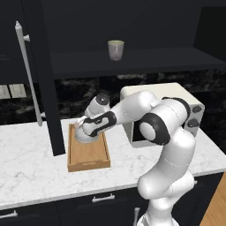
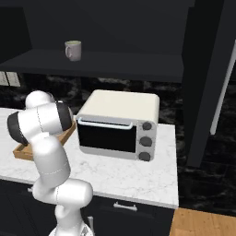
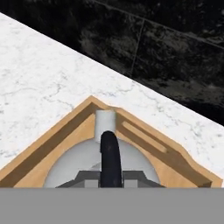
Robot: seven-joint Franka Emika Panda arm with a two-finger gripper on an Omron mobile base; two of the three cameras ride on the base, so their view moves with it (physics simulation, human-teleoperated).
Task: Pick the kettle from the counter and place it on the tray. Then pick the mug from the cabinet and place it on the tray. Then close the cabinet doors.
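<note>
While the claw (image 3: 110,181) pinches the kettle (image 3: 83,164) handle over the tray (image 1: 88,156), a toaster oven (image 2: 117,124) stands beside.

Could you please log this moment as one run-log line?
gripper: shut on kettle handle | kettle: over tray | mug: on cabinet shelf

The arm (image 1: 163,145) is glossy white, built of fat rounded segments with smooth bulging shells. Dark grey-black bands and round caps mark its joints. A black collar rings the wrist, and the tool (image 1: 84,126) is light grey with small flat fingers.
</note>
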